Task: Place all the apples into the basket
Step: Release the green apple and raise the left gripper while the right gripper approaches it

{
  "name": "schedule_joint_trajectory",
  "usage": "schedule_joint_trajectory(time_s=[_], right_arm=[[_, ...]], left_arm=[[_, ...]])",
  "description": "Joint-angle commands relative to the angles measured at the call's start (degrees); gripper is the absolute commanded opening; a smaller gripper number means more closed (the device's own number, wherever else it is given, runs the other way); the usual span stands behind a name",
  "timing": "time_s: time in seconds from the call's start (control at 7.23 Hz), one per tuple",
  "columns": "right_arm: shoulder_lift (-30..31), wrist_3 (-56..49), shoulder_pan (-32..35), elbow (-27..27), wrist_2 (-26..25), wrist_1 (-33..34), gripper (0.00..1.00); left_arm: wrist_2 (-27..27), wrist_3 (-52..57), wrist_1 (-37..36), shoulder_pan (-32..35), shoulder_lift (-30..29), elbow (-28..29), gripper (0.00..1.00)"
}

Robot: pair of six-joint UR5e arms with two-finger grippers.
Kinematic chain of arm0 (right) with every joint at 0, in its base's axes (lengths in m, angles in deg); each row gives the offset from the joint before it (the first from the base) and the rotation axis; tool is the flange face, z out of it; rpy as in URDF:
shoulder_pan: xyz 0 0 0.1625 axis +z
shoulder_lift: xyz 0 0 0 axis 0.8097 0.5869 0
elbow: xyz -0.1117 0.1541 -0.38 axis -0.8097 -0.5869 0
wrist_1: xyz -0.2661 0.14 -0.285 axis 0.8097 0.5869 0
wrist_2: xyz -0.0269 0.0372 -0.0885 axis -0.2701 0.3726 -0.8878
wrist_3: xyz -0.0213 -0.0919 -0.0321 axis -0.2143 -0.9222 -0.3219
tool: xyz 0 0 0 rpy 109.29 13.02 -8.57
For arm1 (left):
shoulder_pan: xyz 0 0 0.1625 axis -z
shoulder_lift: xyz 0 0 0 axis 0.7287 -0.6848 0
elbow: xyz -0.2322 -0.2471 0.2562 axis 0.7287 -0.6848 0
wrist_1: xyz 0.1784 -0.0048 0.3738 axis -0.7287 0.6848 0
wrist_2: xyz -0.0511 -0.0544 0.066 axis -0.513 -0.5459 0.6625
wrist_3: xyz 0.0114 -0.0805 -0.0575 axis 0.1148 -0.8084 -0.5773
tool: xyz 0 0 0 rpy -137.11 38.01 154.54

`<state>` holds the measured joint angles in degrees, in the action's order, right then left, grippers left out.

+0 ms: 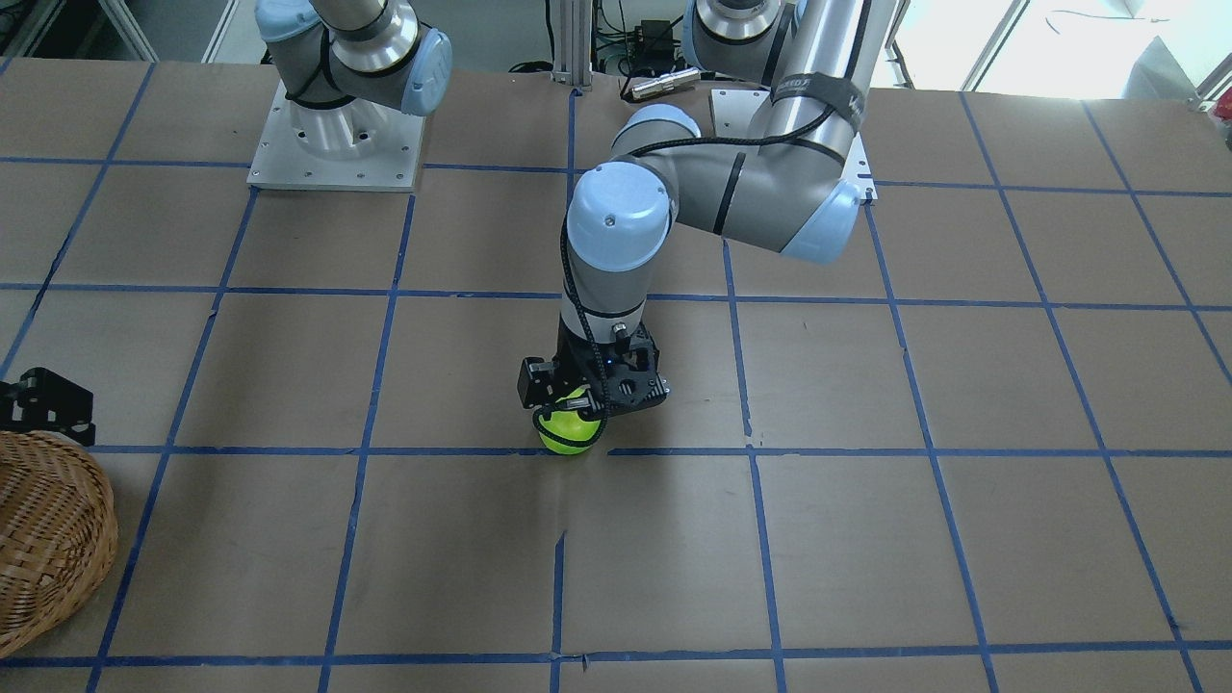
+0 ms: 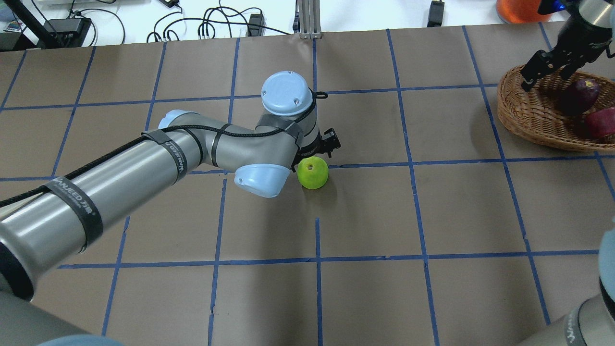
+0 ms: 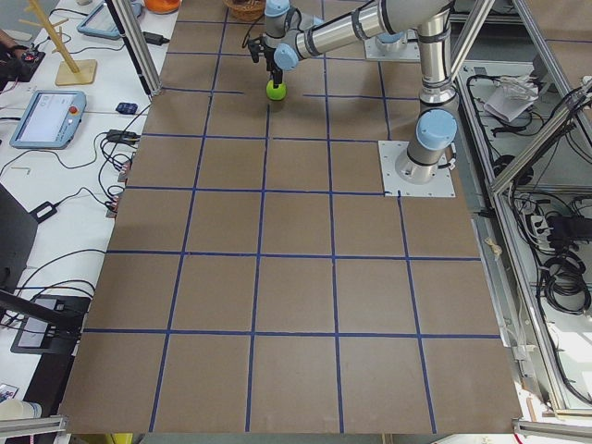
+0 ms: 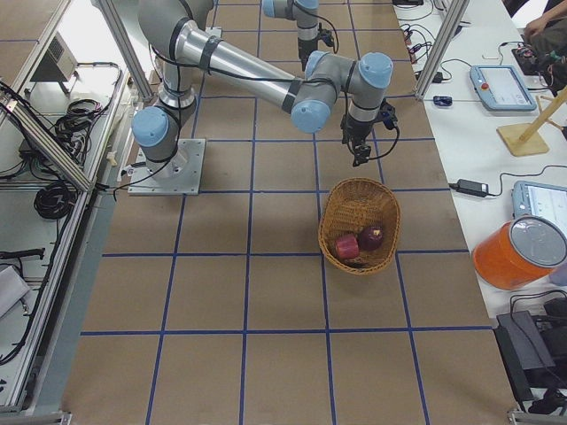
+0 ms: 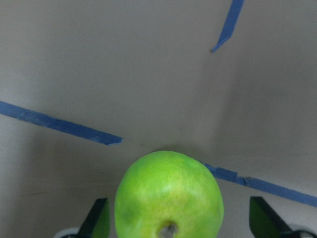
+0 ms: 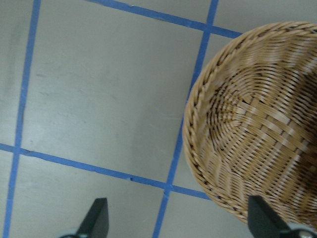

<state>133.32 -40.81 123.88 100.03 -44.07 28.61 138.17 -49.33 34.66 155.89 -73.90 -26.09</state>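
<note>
Apples stood two of three done: the purple apple (image 2: pixel 582 93) and the red apple (image 2: pixel 603 122) lay in the basket (image 2: pixel 528 120) (right hand (image 2: pixel 548 72) hanging open beside its rim). Only the green apple (image 2: pixel 313 172) was left to do, sitting on the table (image 2: pixel 432 216) mid-grid with the left hand (image 1: pixel 589 390) open above it, not yet gripping

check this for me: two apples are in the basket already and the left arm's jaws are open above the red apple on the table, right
Not quite. The left gripper has its jaws open above the lime green apple on the table, not a red one; the overhead exterior view shows this. The rest holds: the red apple and the dark purple apple lie in the basket.
</note>
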Motion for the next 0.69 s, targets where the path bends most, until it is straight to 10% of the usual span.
schedule_joint_trajectory(time_s=[0.0,0.28,0.55], right_arm=[[2.21,10.63,8.27,2.70,1.78,-1.63,1.00],[3.11,29.32,21.79,6.58,1.18,3.08,1.00],[-0.90,49.08,34.71,8.87,1.43,15.60,1.00]], left_arm=[[1.62,11.51,32.57,-6.43,9.08,13.25,1.00],[2.93,25.08,44.43,-11.08,16.20,14.03,1.00],[2.94,32.46,36.39,-17.07,21.57,8.68,0.97]])
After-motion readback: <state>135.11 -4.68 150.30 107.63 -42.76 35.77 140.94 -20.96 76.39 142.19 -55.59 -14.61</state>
